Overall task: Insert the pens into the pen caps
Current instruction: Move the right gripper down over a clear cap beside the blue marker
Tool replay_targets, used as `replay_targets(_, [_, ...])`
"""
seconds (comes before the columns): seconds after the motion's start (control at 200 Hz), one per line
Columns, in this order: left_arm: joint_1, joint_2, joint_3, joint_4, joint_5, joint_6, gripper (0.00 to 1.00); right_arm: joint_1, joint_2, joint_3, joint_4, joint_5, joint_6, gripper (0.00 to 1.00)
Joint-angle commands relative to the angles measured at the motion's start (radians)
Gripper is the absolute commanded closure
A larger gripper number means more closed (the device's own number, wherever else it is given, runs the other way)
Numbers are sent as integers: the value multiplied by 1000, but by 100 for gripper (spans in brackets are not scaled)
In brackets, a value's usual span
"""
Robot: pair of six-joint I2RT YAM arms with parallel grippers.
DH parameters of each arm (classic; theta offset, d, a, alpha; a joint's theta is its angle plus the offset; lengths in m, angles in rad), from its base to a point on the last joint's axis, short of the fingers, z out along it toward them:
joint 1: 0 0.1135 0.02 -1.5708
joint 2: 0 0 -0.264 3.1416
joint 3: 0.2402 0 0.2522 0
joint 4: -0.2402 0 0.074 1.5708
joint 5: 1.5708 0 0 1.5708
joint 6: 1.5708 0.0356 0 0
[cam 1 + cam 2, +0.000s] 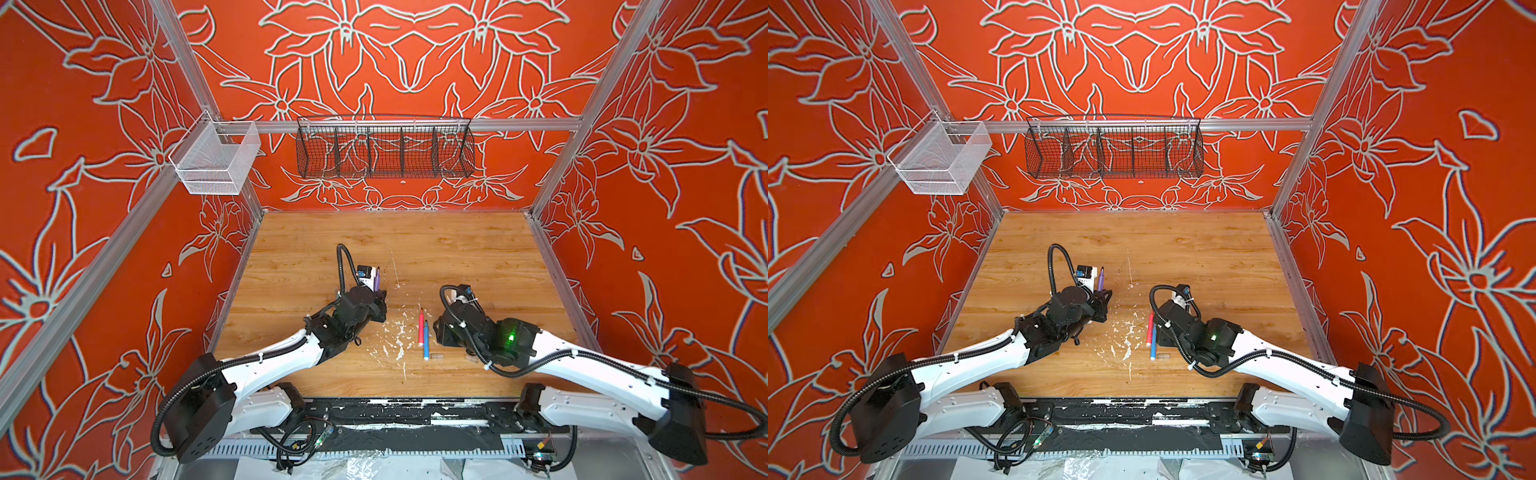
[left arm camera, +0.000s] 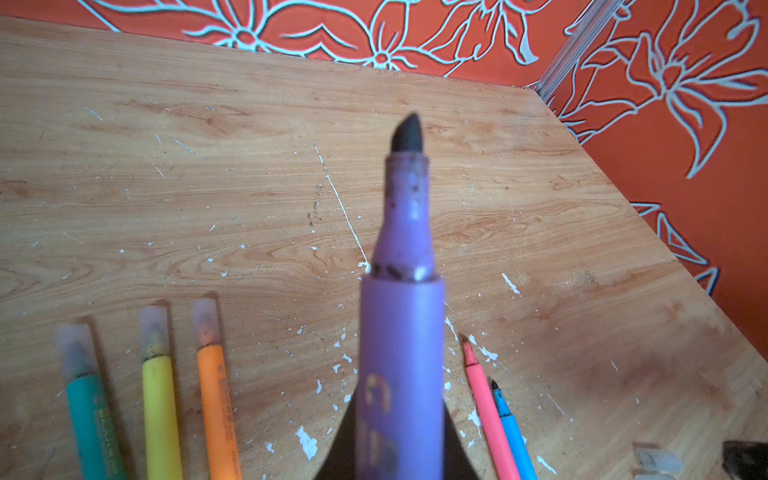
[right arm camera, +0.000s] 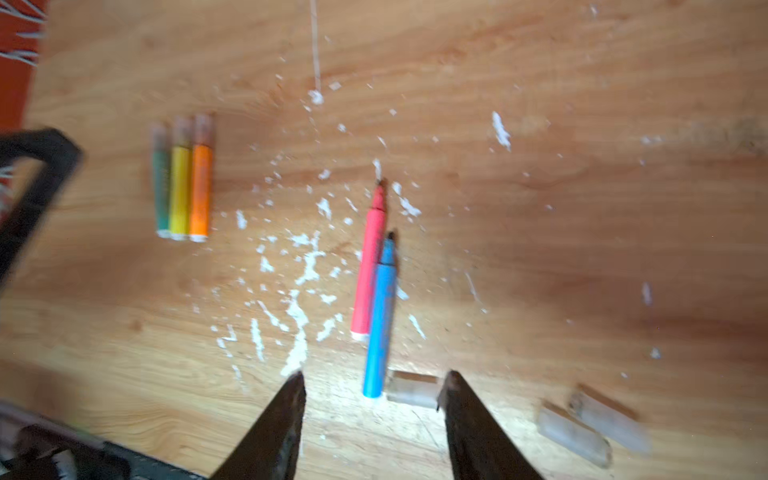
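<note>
While the purple pen (image 2: 401, 332) is clamped in the left gripper (image 2: 399, 440), its tip pointing out beyond the fingers, the right gripper (image 3: 374, 376) is held over the table (image 3: 582, 187) with jaws partly open and nothing gripped. Just ahead, between its fingertips, a clear cap (image 3: 411, 388) is seen beside the rear end of the blue pen (image 3: 380, 316), with the pink-red pen (image 3: 368, 270) alongside. Two more caps (image 3: 573, 432) are seen to one side, and the capped green pen (image 3: 161, 187), yellow pen (image 3: 180, 187) and orange pen (image 3: 200, 187) farther off on the other.
</note>
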Motion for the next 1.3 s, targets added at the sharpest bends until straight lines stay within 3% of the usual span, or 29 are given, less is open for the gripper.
replay_targets(0.0, [3,-37,-6,-14,-15,-10,100,15,32,-31,-115,39,71,44])
replay_targets(0.18, [3,-74,-17,-27,-42,3,100,67,91,-75,-60,10,93,44])
replay_targets(0.415, [4,-90,-20,-28,-54,8,100,120,222,-1,-74,36,93,44])
replay_targets(0.996, [2,-76,-15,-24,-22,5,100,122,505,92,-107,103,122,41])
replay_targets(1.291, [3,-80,-17,-21,-20,6,100,150,477,48,-124,58,158,42])
